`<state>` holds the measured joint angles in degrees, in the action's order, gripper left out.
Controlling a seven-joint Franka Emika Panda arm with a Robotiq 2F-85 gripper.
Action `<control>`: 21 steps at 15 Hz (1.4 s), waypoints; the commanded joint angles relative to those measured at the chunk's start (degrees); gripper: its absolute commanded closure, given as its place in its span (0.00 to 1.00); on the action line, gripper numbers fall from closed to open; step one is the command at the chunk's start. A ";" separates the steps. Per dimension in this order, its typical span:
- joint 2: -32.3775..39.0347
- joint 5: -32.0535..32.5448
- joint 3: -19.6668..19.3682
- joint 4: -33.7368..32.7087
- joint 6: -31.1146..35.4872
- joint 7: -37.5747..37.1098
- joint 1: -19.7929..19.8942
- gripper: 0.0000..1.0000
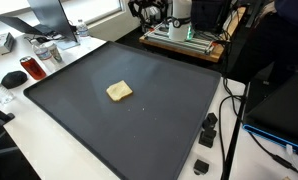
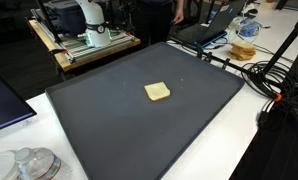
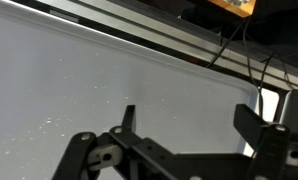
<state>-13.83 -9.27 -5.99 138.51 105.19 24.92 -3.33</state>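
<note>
A small tan square piece, like a slice of bread, lies flat near the middle of a large dark mat. Both exterior views show it. The arm is drawn back at the far edge of the mat, on its mount, well away from the slice. In the wrist view my gripper is open and empty, its two black fingers spread over the bare mat surface. The slice is out of the wrist view.
Bottles, cups and a red can stand on the white table beside the mat. A laptop, cables and a bottle lie along another side. Plastic bottles sit at a near corner. Plugs lie by the mat edge.
</note>
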 commanded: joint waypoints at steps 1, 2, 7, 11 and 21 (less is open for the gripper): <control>-3.69 -5.16 2.65 3.69 -0.93 6.55 -2.82 0.00; -3.95 -6.25 3.39 4.14 -1.33 7.83 -3.73 0.00; -2.85 -7.62 5.67 3.83 -0.53 10.55 -5.92 0.00; -3.73 -8.51 6.03 4.16 -0.54 12.73 -6.76 0.00; -5.83 -18.13 7.60 2.49 0.36 28.01 -11.46 0.00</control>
<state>-18.39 -23.64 1.17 141.11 104.97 47.85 -13.84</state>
